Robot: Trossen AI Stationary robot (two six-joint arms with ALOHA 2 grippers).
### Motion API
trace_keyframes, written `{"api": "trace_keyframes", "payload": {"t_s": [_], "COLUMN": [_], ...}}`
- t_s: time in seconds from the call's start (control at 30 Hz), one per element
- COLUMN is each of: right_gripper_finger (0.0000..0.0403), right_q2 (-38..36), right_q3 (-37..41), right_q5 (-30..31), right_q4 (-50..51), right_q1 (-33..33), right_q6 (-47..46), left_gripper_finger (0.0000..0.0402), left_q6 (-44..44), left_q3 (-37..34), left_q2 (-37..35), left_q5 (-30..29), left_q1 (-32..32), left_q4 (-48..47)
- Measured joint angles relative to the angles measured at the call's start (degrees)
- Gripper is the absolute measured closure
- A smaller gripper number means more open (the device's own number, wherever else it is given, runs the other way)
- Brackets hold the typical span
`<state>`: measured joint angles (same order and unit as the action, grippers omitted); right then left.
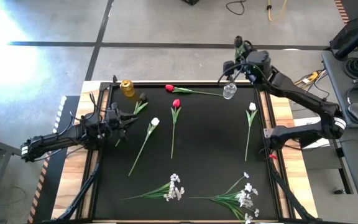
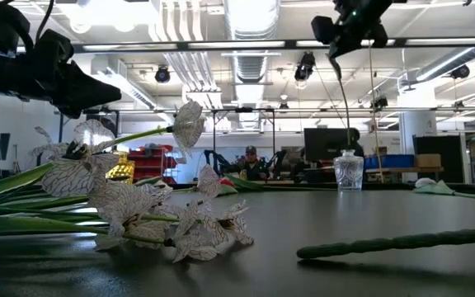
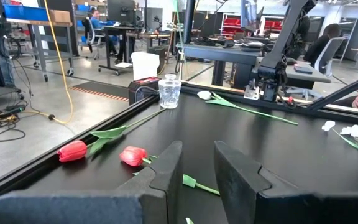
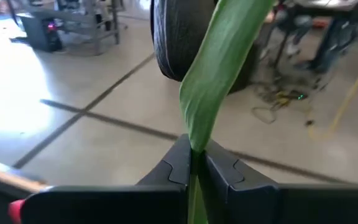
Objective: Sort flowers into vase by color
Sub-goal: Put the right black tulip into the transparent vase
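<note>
Right gripper [image 4: 193,163] is clamped on a flower [image 4: 219,68] above the clear vase [image 1: 229,91]. Left gripper [image 3: 197,165], part open, empty, waits well left of the vase. Stems look light, springy, thin; grip mid-stem, never the soft head.

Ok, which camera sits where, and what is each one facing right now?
High view: above the table, looking straight down; both arms show, the left gripper by the yellow vase, the right gripper above the clear glass vase.
Low view: at table-top height, looking across past a white blossom spray into the room; the right gripper hangs at the top.
Left wrist view: looks past its own fingers across the table at two red tulips.
Right wrist view: looks at the floor, fingers shut on a green stem.
Shared: the clear glass vase shows in the high, low and left wrist views.
</note>
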<state>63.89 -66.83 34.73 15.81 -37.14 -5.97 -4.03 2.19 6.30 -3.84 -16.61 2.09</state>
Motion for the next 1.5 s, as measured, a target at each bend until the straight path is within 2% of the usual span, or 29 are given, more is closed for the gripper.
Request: {"api": "trace_keyframes", "payload": {"t_s": [0.1, 0.37, 0.73, 1.1, 1.5], "right_gripper_finger": [0.039, 0.039, 0.039, 0.039, 0.039], "right_q2": [0.88, 4.73, 7.38, 7.04, 5.98], "right_q3": [0.13, 0.49, 0.49, 0.57, 0.57], "right_q5": [-0.01, -0.17, -0.14, -0.12, -0.03], "right_q4": [-3.21, -8.47, -9.3, -11.32, -6.53], "right_q1": [-2.0, -4.92, -4.9, -4.9, -4.75], "right_q6": [4.02, 7.25, 6.59, 8.12, 5.85], "left_gripper_finger": [0.0326, 0.0326, 0.0326, 0.0326, 0.0326], "left_q6": [0.02, 0.02, 0.02, 0.04, 0.02], "left_q3": [0.0, -0.01, -0.01, 0.01, -0.01], "left_q2": [0.0, -0.01, 0.0, 0.0, 0.0], "left_q5": [-0.01, -0.07, -0.2, -0.17, -0.15], "left_q1": [-0.01, -0.01, 0.0, -0.01, -0.01], "left_q4": [0.0, 0.0, -0.02, -0.02, -0.02]}}
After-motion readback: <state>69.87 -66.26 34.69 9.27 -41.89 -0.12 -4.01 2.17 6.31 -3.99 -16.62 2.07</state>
